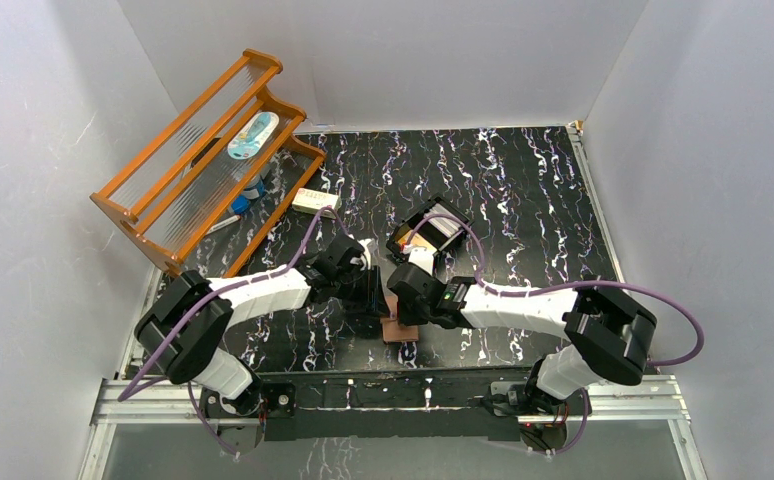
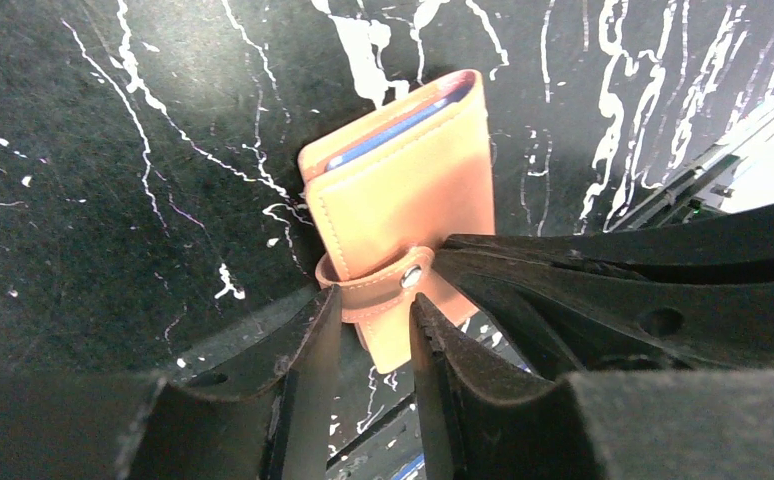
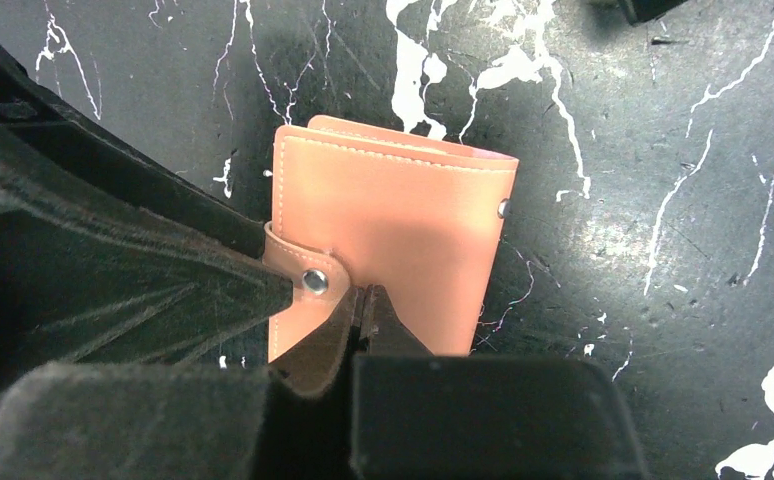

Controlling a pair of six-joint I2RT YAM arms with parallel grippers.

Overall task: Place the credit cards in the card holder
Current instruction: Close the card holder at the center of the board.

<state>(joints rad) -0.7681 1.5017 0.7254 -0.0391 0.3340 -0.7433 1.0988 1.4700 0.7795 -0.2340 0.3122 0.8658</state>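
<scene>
Seemingly opening the folded card holder lying at the table's near middle, straddling its snap tab with the left gripper partly spread, grip unclear, bracing beside it with the right gripper pressed together, next needing a pull freeing the snap.

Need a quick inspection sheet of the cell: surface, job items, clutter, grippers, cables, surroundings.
Surface: black table with white veining.
Job's things: card holder closed, lying flat; edge of a blue card shows inside.
Clutter: wooden rack back left, white box beside it, black tray behind the grippers, contents unclear.
Grippers: left gripper straddles the snap tab, grip unclear; right gripper shut, tips against the holder.
Cables: purple cables along both arms; one loops over the tray.
Surroundings: white walls on three sides.
</scene>
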